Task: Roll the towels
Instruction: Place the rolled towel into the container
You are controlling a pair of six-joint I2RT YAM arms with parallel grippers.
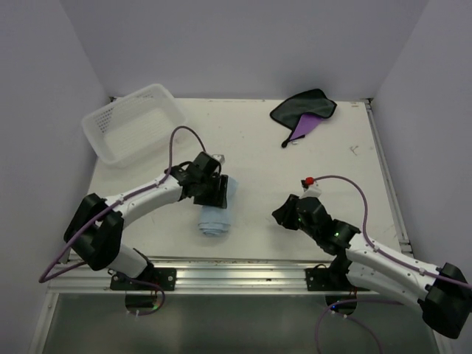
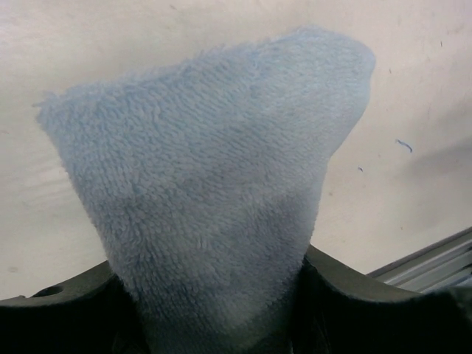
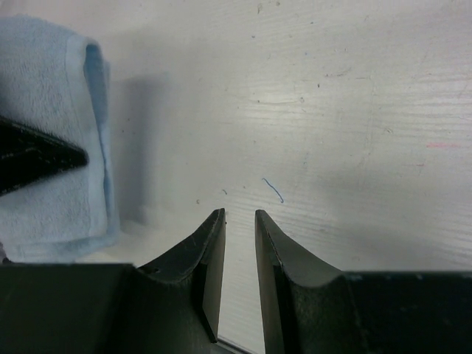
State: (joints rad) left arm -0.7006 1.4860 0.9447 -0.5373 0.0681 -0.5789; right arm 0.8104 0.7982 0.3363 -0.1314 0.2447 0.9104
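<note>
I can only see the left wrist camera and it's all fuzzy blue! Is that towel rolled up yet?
Observer: From above, the blue towel is a short, thick bundle near the front of the table. The left end effector is at its far end.
Operator: Where's the other towel?
Observer: The purple towel lies crumpled by the table's far edge, dark side mostly up, with nothing touching it.
Operator: What's the other arm doing?
Observer: The right end effector sits to the right of the blue towel, apart from it. Its jaws are a narrow gap apart with nothing between them.
</note>
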